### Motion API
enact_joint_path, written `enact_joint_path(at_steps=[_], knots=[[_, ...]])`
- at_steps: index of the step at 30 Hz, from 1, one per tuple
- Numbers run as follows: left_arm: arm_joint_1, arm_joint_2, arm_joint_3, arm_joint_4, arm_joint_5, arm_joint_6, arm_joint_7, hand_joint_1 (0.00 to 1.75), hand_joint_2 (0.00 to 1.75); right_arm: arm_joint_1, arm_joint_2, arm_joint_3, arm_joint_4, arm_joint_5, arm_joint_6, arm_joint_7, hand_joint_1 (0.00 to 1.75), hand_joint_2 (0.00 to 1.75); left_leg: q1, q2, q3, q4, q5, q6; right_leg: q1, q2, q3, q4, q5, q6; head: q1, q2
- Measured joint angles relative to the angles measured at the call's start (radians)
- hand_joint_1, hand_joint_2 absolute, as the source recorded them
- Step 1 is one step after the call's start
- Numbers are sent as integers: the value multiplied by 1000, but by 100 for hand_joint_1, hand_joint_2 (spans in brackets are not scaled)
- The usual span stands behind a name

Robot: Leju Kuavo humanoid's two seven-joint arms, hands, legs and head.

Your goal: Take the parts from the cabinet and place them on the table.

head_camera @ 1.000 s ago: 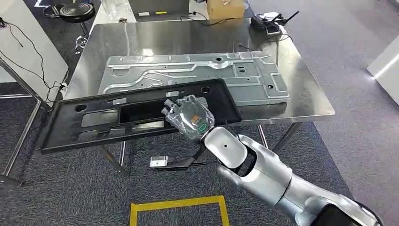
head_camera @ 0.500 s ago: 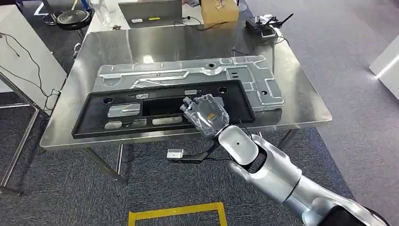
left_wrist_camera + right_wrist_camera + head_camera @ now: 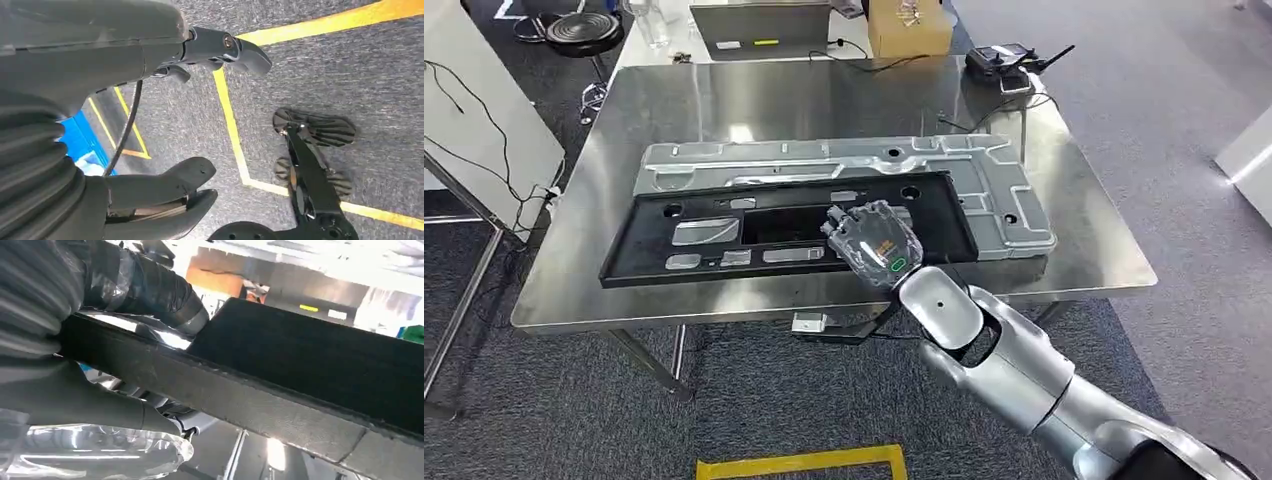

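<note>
Head view first: we see the black panel (image 3: 789, 233) lying long-ways over the steel surface (image 3: 824, 100), most of its length stretching away to the left of our right hand (image 3: 876, 245). Our right hand grips the panel along its near edge, fingers wrapped over the top and covered in clear plastic film. Just beyond the hand, the silver stamped sheet part (image 3: 844, 165) lies flat on the surface, and the black panel overlaps its near side. Farther off past the hand, at the far end of the surface, stand a laptop (image 3: 759, 25) and a cardboard box (image 3: 909, 25), with a small black device (image 3: 999, 62) to the hand's far right. From the right wrist we see the thumb (image 3: 90, 405) under the panel's dark edge (image 3: 240, 395) and the fingers (image 3: 145, 290) over it. From the left wrist, our left hand (image 3: 165, 125) hangs over grey carpet with yellow tape lines (image 3: 232, 120), fingers apart and holding nothing.
</note>
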Motion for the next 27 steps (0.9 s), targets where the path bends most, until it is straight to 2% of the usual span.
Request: enact_joint_path(at_steps=[1, 2, 3, 4, 5, 6, 7, 8, 11, 12, 13, 14, 16, 17, 18, 19, 20, 21, 22, 23, 24, 26, 27], knots=[[-1, 0, 0, 0, 0, 0, 0, 0, 175, -1, -1, 0, 0, 0, 0, 0, 175, 175, 0, 0, 8, -3, -8, -3, 4, 0, 31, -87, 59, -11, 0, 0], [-4, -2, -1, 0, 1, 2, 0, 0, 175, -1, -3, 0, 1, 0, 0, 0, 175, 175, -4, -1, 16, 2, -15, -10, 13, 1, 34, -111, 36, -18, -1, 0], [-7, -2, -1, 0, 4, 3, 0, 0, 175, -2, -3, -1, 2, 0, -1, -2, 175, 175, -4, -2, 13, -2, -21, -17, 12, 2, 37, -116, 16, -20, 0, 0], [-6, -2, -2, 0, 4, 2, 0, 0, 175, -3, -4, -1, 2, 0, -3, -6, 175, 175, -4, -1, 15, -8, -24, -21, 12, 1, 42, -122, 33, -24, 0, 0], [-4, -2, -3, 0, 5, 0, 0, 0, 175, -2, -5, -2, 5, 0, -4, -9, 175, 175, -5, -1, 20, 10, -10, -27, 11, 3, 47, -129, 34, -31, -1, 0], [-3, 0, -3, 0, 7, 4, 0, 0, 175, -3, -5, -2, 8, 0, -5, -10, 175, 175, -4, -1, 33, 5, -16, -33, 10, 3, 64, -132, 36, -38, 0, 0], [-4, 0, -4, 0, 8, 6, 0, 0, 175, -3, -4, -3, 10, 0, -7, -12, 175, 175, 0, 2, 28, 22, -29, -35, 6, 1, 78, -139, 35, -42, 0, 0], [-5, 0, -5, 0, 10, 6, 0, 0, 175, -6, -4, -3, 13, 1, -8, -13, 175, 175, 0, 2, 8, 67, -42, -40, 4, 1, 86, -141, 29, -50, 0, 0], [-5, 0, -5, 0, 14, 3, -1, 0, 175, -3, 1, -3, 18, 2, -10, -14, 175, 175, 0, 2, -122, 263, -128, -55, 6, 1, 98, -139, 12, -56, 0, 0], [-4, 0, -6, 0, 14, 2, 0, 0, 175, 2, 1, -3, 18, 2, -9, -15, 175, 175, 0, 2, -152, 292, -135, -54, 7, 1, 105, -138, 4, -56, -1, 0], [-4, 0, -6, 0, 15, 2, 0, 0, 175, 5, 1, -3, 18, 2, -7, -16, 175, 175, 0, 2, -159, 273, -112, -52, 7, 2, 114, -136, -5, -55, -1, 0], [-3, 1, -7, 0, 16, 2, 0, 0, 175, 6, 1, -3, 18, 2, -4, -16, 175, 175, 0, 2, -147, 214, -64, -48, 7, 3, 126, -133, -15, -54, -1, 0], [-2, 5, -8, 0, 18, 2, 0, 0, 175, 6, 4, -3, 18, 2, 2, -17, 175, 175, -1, 4, -98, 47, 63, -40, 7, 2, 149, -130, -37, -48, -1, 0], [-2, 8, -9, 0, 18, 2, 0, 0, 175, 7, 5, -2, 18, 1, 3, -17, 175, 175, -4, 4, -95, 22, 74, -33, 8, 1, 155, -129, -44, -45, 0, 0], [-4, 8, -10, 0, 18, 2, 0, 0, 175, 5, 6, 0, 18, 1, 5, -17, 175, 175, -12, 6, -96, 6, 44, -29, 10, 3, 150, -129, -45, -40, -1, 0], [-4, 10, -10, 0, 22, 6, 0, 0, 175, 5, 8, 0, 18, 0, 11, -18, 175, 175, -14, 5, -91, 8, 63, -20, 9, 4, 150, -133, -50, -33, -1, 0], [-2, 11, -10, 0, 26, 8, 0, 0, 175, 9, 9, 1, 18, -1, 13, -18, 175, 175, -15, 5, -90, 4, 61, -12, 10, 4, 155, -125, -47, -28, -1, 0], [-1, 11, -10, 0, 27, 10, -1, 0, 175, 8, 10, 2, 18, -3, 14, -21, 175, 175, -8, 4, -81, 2, 60, -7, 11, 4, 160, -126, -49, -23, 0, 0], [0, 11, -10, 0, 30, 8, -3, 0, 175, 9, 12, 2, 18, -5, 15, -21, 175, 175, -3, 3, -67, -8, 61, -4, 11, 3, 155, -111, -54, -18, -1, 0], [2, 13, -10, 0, 37, 8, -3, 0, 175, 6, 18, 2, 18, -5, 16, -23, 175, 175, -2, 2, -58, -10, 57, 0, 9, 3, 137, -71, -56, -13, 1, 0], [4, 14, -10, 0, 45, 8, -3, 0, 175, 4, 28, 4, 22, -5, 16, -24, 175, 175, -2, 3, -54, -10, 53, 6, 5, 3, 94, -1, -76, -8, 0, 0], [4, 15, -10, 3, 50, 8, -3, 0, 175, 9, 47, 9, 40, -5, 17, -24, 175, 175, -2, 3, -44, -10, 40, 7, -4, 3, 4, 122, -127, 2, 0, 0], [5, 17, -10, 4, 52, 6, -3, 0, 175, 11, 53, 14, 50, -5, 16, -25, 175, 175, -2, 1, -37, -10, 33, 7, -8, 3, -26, 150, -137, 4, 0, 0]])
